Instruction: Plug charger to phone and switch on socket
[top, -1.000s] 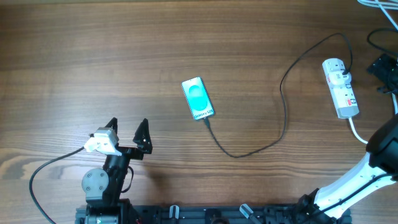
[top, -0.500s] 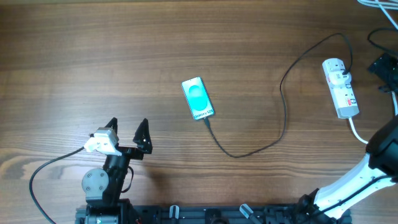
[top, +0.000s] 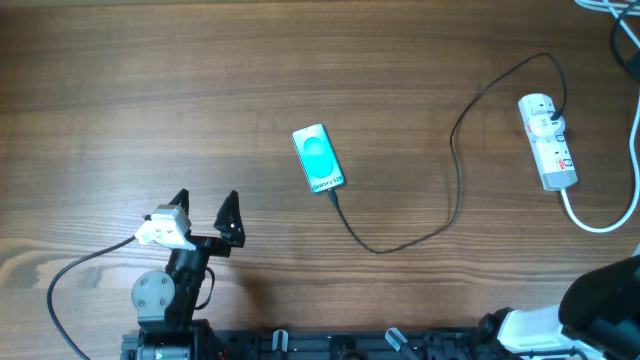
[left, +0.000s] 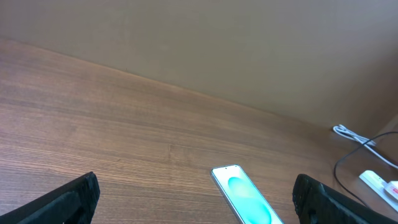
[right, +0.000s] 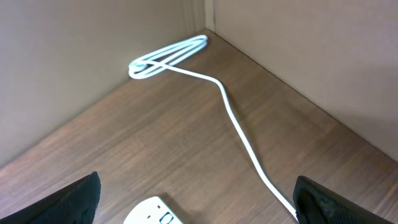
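Note:
The phone (top: 318, 158) lies flat mid-table with its teal screen up; the left wrist view shows the phone (left: 245, 196) between and beyond my fingers. The black charger (top: 456, 180) loops from the phone's near edge, where its tip (top: 334, 195) touches, over to the white socket (top: 547, 141) at the right. Whether the tip is seated I cannot tell. My left gripper (top: 206, 202) stands open near the front left, with nothing in it. My right gripper (right: 198, 196) is open high up to the right of the socket, and only its arm (top: 600, 300) shows from above.
The socket's thick white cord (top: 590, 222) curves off the right edge. In the right wrist view this cord (right: 239, 127) runs to a coil (right: 168, 56) in a corner between beige walls. The left wrist view catches the socket (left: 379, 185) at far right.
The right arm has lifted from beside the socket, so its dark gripper no longer shows at the right edge. The left arm, phone and cable have not moved.

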